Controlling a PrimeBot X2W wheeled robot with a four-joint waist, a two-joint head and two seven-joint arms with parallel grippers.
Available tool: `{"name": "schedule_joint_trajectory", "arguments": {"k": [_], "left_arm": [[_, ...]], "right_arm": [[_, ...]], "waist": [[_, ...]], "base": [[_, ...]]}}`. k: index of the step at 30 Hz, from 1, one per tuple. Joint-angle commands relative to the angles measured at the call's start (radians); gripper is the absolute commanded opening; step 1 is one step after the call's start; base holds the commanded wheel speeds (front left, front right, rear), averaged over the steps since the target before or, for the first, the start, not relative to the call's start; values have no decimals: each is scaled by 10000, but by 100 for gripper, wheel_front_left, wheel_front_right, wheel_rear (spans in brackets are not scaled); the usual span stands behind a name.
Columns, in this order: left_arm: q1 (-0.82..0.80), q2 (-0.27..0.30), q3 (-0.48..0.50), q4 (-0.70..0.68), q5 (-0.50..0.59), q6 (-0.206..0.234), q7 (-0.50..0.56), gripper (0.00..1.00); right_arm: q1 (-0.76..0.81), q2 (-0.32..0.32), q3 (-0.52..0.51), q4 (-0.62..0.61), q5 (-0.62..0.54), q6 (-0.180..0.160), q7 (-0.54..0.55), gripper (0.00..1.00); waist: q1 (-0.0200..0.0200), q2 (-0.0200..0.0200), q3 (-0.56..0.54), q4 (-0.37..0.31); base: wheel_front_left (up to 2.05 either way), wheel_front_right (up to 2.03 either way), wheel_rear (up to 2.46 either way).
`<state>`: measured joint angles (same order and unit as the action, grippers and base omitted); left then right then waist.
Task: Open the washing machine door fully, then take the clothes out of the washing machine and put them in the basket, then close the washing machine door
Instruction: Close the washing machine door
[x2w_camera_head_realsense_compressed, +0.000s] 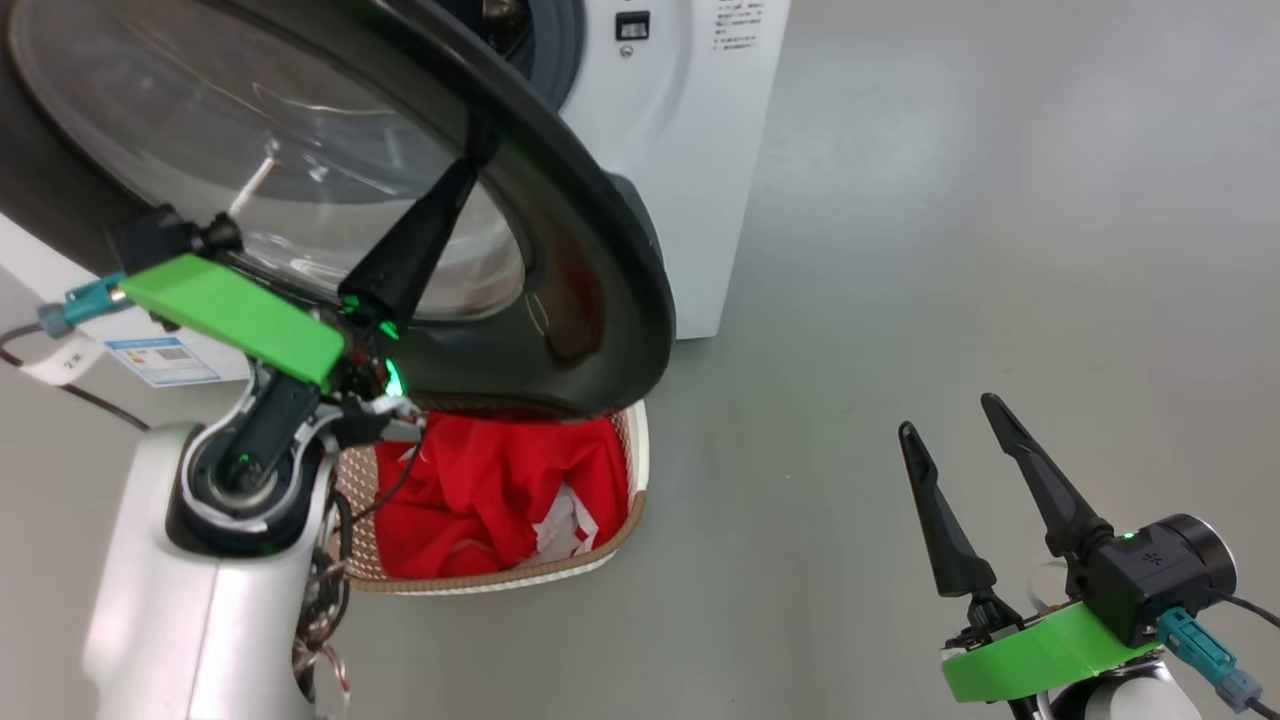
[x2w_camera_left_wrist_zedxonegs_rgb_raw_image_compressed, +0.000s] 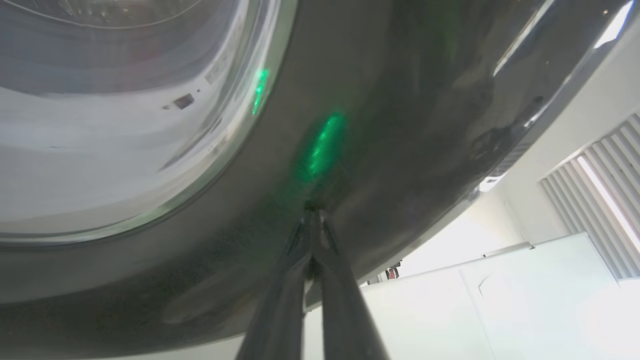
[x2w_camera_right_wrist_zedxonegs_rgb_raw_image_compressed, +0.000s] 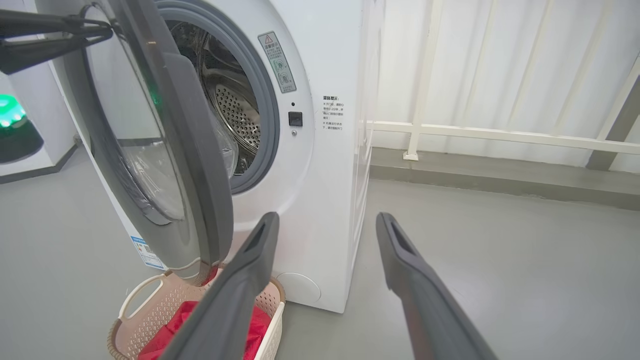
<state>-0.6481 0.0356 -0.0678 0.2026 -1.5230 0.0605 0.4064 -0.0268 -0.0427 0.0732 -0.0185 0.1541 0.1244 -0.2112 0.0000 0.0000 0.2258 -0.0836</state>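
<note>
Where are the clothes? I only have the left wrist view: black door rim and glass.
Observer: The red clothes are in the basket, which sits under the lower edge of the washing machine door.
Operator: Drum empty?
Observer: The right wrist view shows bare perforated steel in the visible part of the drum, with no red there.
Operator: Right tool?
Observer: The right tool is open and holds nothing. It is off to the side over the floor.
</note>
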Motion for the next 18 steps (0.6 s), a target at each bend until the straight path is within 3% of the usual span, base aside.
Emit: {"name": "schedule_joint_trajectory", "arguments": {"k": [1, 18], "left_arm": [[-535, 147, 238, 0, 42, -178, -82, 0], [-2172, 184, 389, 1872, -105, -705, -257, 0]], "right_arm": [[-287, -75, 201, -268, -117, 63, -46, 100], [-479, -75, 389, -197, -86, 63, -112, 100]], "waist": [[0, 0, 125, -135], [0, 0, 593, -703]], "base": [[0, 0, 0], [0, 0, 0]]}}
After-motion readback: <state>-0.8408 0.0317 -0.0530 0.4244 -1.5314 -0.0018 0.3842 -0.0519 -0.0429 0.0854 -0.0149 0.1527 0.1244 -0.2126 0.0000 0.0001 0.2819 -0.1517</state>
